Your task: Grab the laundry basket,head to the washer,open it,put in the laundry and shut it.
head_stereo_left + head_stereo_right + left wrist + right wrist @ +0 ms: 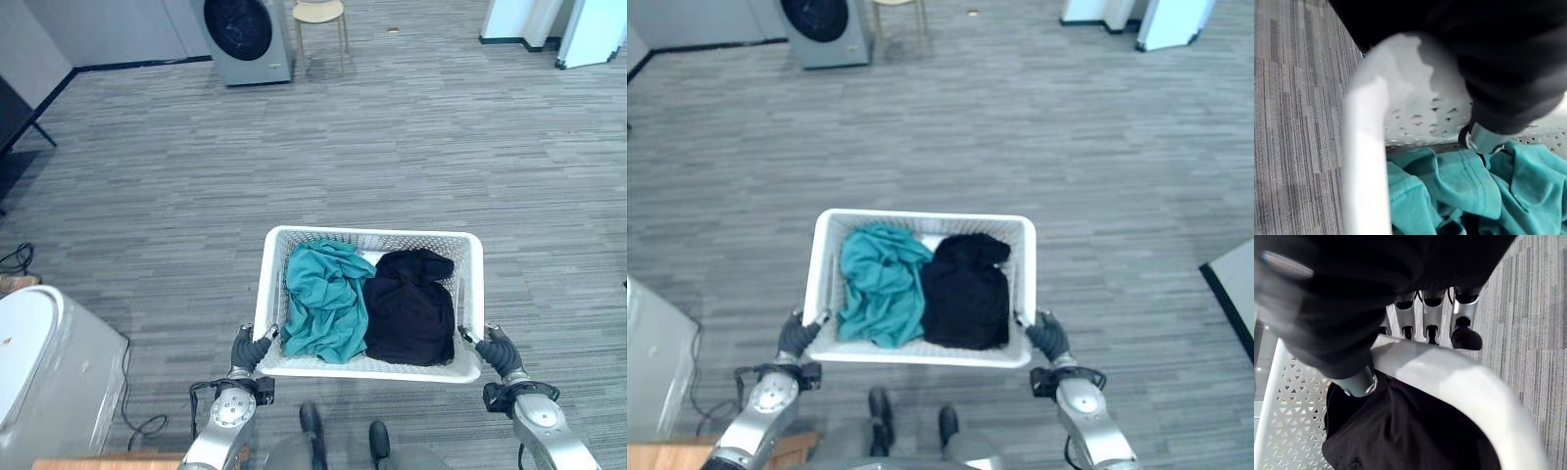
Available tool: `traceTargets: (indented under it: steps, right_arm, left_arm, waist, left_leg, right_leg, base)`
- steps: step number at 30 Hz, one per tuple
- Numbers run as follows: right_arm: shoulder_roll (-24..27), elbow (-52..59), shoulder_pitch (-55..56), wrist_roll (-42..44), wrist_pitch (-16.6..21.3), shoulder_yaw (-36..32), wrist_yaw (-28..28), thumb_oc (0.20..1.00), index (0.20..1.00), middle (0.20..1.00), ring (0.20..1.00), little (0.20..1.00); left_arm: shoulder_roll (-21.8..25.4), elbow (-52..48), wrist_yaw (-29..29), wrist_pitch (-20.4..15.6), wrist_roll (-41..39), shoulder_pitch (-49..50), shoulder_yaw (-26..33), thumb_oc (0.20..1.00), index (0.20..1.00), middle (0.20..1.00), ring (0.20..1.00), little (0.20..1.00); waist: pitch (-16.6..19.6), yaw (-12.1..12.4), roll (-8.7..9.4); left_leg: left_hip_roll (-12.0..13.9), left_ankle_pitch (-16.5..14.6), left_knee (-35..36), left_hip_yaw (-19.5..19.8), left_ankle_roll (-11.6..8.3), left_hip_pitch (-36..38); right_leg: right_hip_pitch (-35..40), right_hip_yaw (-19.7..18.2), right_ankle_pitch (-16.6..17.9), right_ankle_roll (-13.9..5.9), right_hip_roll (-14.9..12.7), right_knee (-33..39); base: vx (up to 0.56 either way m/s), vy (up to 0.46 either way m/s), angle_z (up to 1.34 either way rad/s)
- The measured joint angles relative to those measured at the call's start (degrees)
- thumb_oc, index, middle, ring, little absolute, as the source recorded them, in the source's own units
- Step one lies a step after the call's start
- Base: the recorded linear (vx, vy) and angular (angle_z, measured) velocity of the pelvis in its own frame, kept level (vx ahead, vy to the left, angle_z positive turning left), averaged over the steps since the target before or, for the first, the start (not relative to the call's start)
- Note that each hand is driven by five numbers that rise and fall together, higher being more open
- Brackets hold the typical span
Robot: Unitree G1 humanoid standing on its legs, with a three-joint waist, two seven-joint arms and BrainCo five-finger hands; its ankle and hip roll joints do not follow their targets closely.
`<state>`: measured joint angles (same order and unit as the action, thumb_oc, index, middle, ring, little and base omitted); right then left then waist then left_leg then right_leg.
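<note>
I hold a white perforated laundry basket in front of me above the grey carpet. My left hand is shut on its near-left rim and my right hand on its near-right rim. A teal garment lies in the left half and a black garment in the right half. In the left wrist view the thumb reaches inside over the teal cloth. In the right wrist view the fingers curl round the rim above the black cloth. The grey washer stands far ahead to the left, its dark round door shut.
A pale stool stands just right of the washer. A grey unit with a white top is close at my lower left. White furniture stands at the far right. Open carpet lies between me and the washer.
</note>
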<state>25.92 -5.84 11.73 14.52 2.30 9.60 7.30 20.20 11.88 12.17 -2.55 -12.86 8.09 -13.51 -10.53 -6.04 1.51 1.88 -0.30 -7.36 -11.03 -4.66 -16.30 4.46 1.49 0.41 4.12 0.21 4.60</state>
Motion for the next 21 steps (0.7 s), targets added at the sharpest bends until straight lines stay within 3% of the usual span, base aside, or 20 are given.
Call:
traceTargets:
  steps: [2, 5, 6, 7, 8, 11, 12, 13, 15, 16, 18, 21]
  right_arm:
    - [-0.16, -0.27, 0.35, 0.00, 0.00, 0.15, 0.00, 0.200, 0.200, 0.200, 0.200, 0.200]
    - [-0.11, -0.65, 0.16, -0.04, 0.01, 0.64, -0.01, 0.200, 0.200, 0.200, 0.200, 0.200]
    - [0.24, -0.57, 0.16, -0.13, 0.01, 0.81, -0.02, 0.200, 0.200, 0.200, 0.200, 0.200]
    - [0.06, -0.65, 0.15, -0.13, 0.01, 0.97, -0.02, 0.200, 0.200, 0.200, 0.200, 0.200]
    - [-0.74, -0.96, 0.19, -0.15, -0.04, 1.31, 0.04, 0.200, 0.200, 0.200, 0.200, 0.200]
    - [-0.72, -0.93, -0.66, -0.16, -0.03, 1.49, 0.05, 0.200, 0.200, 0.200, 0.200, 0.200]
    - [-0.92, -0.92, -1.45, -0.39, -0.03, 1.59, 0.04, 0.200, 0.200, 0.200, 0.200, 0.200]
    - [-1.11, -0.80, -1.69, -0.50, -0.03, 1.57, 0.05, 0.200, 0.200, 0.200, 0.200, 0.200]
    - [-1.37, -0.31, -2.07, -0.58, -0.03, 1.72, 0.11, 0.200, 0.200, 0.200, 0.200, 0.200]
    - [-2.14, -0.13, -2.74, -0.70, -0.04, 1.67, 0.15, 0.200, 0.200, 0.200, 0.200, 0.200]
    - [-2.11, 0.26, -3.58, -0.90, -0.05, 1.47, 0.25, 0.200, 0.200, 0.200, 0.200, 0.200]
    - [-1.91, 0.06, -5.47, -0.96, 0.00, 1.83, 0.21, 0.200, 0.200, 0.200, 0.200, 0.200]
  left_arm:
    - [-0.02, 0.07, -0.01, 0.02, 0.02, 0.20, -0.02, 0.200, 0.200, 0.200, 0.200, 0.200]
    - [0.03, 0.14, -0.01, 0.14, 0.05, 1.33, -0.02, 0.200, 0.200, 0.200, 0.200, 0.200]
    - [-0.09, -0.13, 0.00, 0.14, 0.06, 1.97, -0.02, 0.200, 0.200, 0.200, 0.200, 0.200]
    - [0.13, -0.50, 0.00, 0.14, 0.07, 2.39, 0.10, 0.200, 0.200, 0.200, 0.200, 0.200]
    - [0.58, -0.50, 0.04, 0.19, 0.06, 2.43, 0.31, 0.200, 0.200, 0.200, 0.200, 0.200]
    - [1.18, -0.83, 0.05, 0.19, 0.06, 1.79, 0.43, 0.200, 0.200, 0.200, 0.200, 0.200]
    - [1.39, -0.77, 0.09, 0.19, 0.02, 0.87, 0.61, 0.200, 0.200, 0.200, 0.200, 0.200]
    - [1.92, -0.77, 0.10, 0.19, 0.02, 0.26, 0.51, 0.200, 0.200, 0.200, 0.200, 0.200]
    - [2.98, -1.08, 0.32, 0.17, 0.01, -1.06, 0.68, 0.200, 0.200, 0.200, 0.200, 0.200]
    - [3.50, -0.95, 0.47, 0.20, -0.04, -1.77, 0.78, 0.200, 0.200, 0.200, 0.200, 0.200]
    - [4.46, -0.95, 0.50, 0.12, -0.05, -2.91, 0.74, 0.200, 0.200, 0.200, 0.200, 0.200]
    - [3.88, 0.55, 0.53, -0.64, -0.14, -3.54, 1.59, 0.200, 0.200, 0.200, 0.200, 0.200]
  waist:
    - [-0.05, 0.38, -0.58]
    - [-0.18, 2.42, -1.17]
    - [0.01, 3.16, -2.44]
    - [-0.04, 3.04, -2.72]
    - [0.07, 3.00, -1.48]
    - [0.28, 3.11, -0.71]
    - [0.32, 3.12, -0.74]
    - [0.31, 3.06, -0.86]
    - [0.16, 3.02, -0.50]
    - [-0.10, 2.96, -0.10]
    - [-0.43, 2.63, -0.39]
    - [-1.46, 1.91, -2.10]
  left_leg:
    - [-1.02, 2.15, 3.70, 0.58, 0.50, -0.70]
    - [-1.82, 4.34, 6.26, 0.56, 2.11, 1.03]
    - [-1.35, 5.50, 8.54, 0.48, 3.81, 3.60]
    - [-1.52, 10.47, 9.69, 0.11, 7.22, 5.11]
    - [-3.00, 10.02, 9.60, -0.80, 8.67, 6.34]
    - [-5.77, 6.83, 9.49, -3.19, 10.57, 8.43]
    - [-6.65, 5.36, 9.44, -3.99, 11.68, 9.89]
    - [-6.69, 4.98, 9.53, -3.88, 12.20, 10.48]
    - [-6.64, 2.54, 9.87, -2.48, 12.88, 11.73]
    - [-6.69, 3.09, 10.31, -3.06, 12.49, 12.72]
    - [-6.31, 2.52, 11.63, -3.98, 12.03, 16.01]
    - [-4.39, -2.60, 11.65, -2.80, 9.51, 17.80]
  right_leg:
    - [1.53, -0.25, -0.82, 0.16, 1.00, -0.05]
    - [4.84, -4.02, -4.66, -1.03, 1.43, -0.05]
    - [6.07, -5.13, -5.73, -2.15, 2.15, -0.28]
    - [6.75, -5.39, -7.54, -3.51, 1.93, -1.19]
    - [7.21, -5.92, -9.25, -4.39, 0.08, -2.47]
    - [6.50, -6.84, -11.31, -6.88, -3.27, -7.14]
    - [3.31, -6.42, -13.41, -10.10, -3.92, -15.54]
    - [0.46, -6.12, -14.71, -11.46, -4.18, -21.52]
    - [-5.37, -5.81, -16.23, -12.07, -3.94, -31.57]
    - [-9.22, -5.31, -17.23, -12.55, -4.31, -37.57]
    - [-18.51, -3.38, -18.30, -11.05, -3.77, -37.66]
    - [-27.13, 0.39, -16.09, -10.09, -1.65, -27.82]
  base:
    - [0.34, 0.034, -0.24]
    - [0.39, 0.109, -0.56]
    - [0.26, 0.084, -0.54]
    - [0.38, 0.130, -0.41]
    - [0.34, 0.117, -0.27]
    - [0.33, 0.099, -0.33]
    - [0.30, 0.054, -0.37]
    - [0.24, 0.035, -0.20]
    - [0.18, 0.021, -0.21]
    - [0.20, 0.020, -0.28]
    - [0.45, -0.031, -0.26]
    - [0.31, -0.065, -0.25]
